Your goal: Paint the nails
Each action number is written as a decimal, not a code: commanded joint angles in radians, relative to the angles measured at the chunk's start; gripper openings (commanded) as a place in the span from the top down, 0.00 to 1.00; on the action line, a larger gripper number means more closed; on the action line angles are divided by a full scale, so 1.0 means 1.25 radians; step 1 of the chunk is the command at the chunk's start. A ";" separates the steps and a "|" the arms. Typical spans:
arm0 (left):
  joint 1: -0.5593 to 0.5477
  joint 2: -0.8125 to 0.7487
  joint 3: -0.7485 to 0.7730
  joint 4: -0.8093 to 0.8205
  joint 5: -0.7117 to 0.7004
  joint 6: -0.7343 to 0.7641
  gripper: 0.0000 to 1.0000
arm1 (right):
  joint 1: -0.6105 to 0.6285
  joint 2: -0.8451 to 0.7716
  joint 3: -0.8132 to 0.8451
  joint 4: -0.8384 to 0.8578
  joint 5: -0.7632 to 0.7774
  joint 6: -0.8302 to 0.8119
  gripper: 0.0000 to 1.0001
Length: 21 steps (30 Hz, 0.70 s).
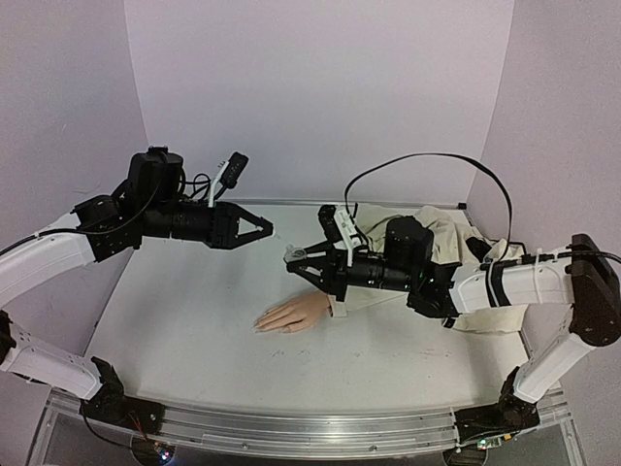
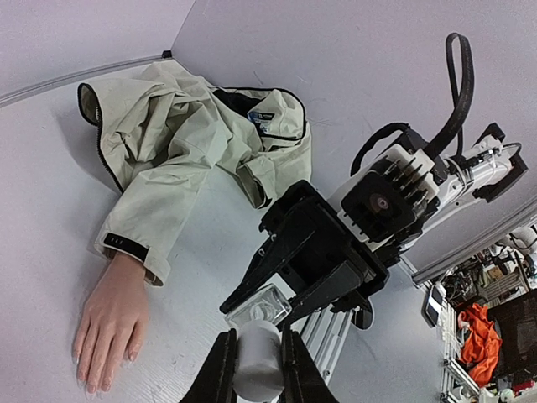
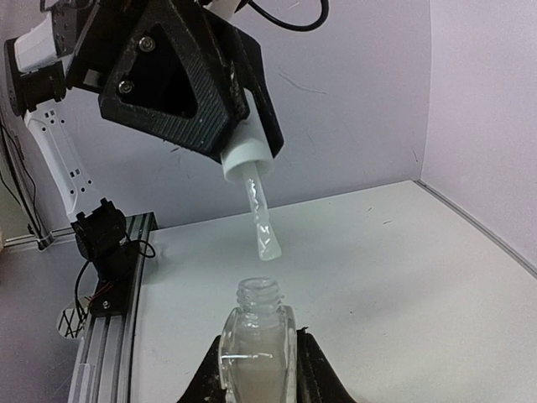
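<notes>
Left pincer (image 2: 256, 369) is clenched on a white cap (image 2: 258, 357), and from that cap a thin, clear brush (image 3: 262, 220) slants downward. Right pincer (image 3: 260, 369) is clamped on a small clear bottle (image 3: 258, 353), held upright with its threaded neck uncovered. The brush tip hangs just above the mouth, apart from the glass. Seen from above, the two pincers face each other tip to tip over the white table (image 1: 194, 330), close but not touching.

Below and between them lies the mannequin hand (image 1: 291, 316) — pale, skin-coloured, flat on the table with its palm down and its fingers stretched out and slightly spread. Its wrist comes out of the dark-edged cuff of a beige sleeve (image 2: 159, 227), which belongs to a crumpled jacket (image 2: 193, 126) heaped toward the back right of the table. The nails (image 2: 87, 384) sit at the fingertips pointing away from the sleeve — tiny, pale, close to the colour of the skin. They are too small to tell whether any polish lies on them. Neither pincer touches the hand.
</notes>
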 commanded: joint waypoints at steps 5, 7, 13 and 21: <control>-0.005 0.000 0.027 0.012 0.022 0.013 1.00 | 0.006 0.006 0.046 0.073 0.000 -0.012 1.00; -0.006 0.003 0.027 0.012 0.026 0.013 1.00 | 0.006 0.009 0.048 0.073 -0.002 -0.012 1.00; -0.012 0.008 0.023 0.012 0.029 0.012 1.00 | 0.007 0.008 0.047 0.081 -0.003 -0.012 1.00; -0.013 0.004 0.015 0.012 0.026 0.012 1.00 | 0.011 0.004 0.043 0.087 0.003 -0.013 1.00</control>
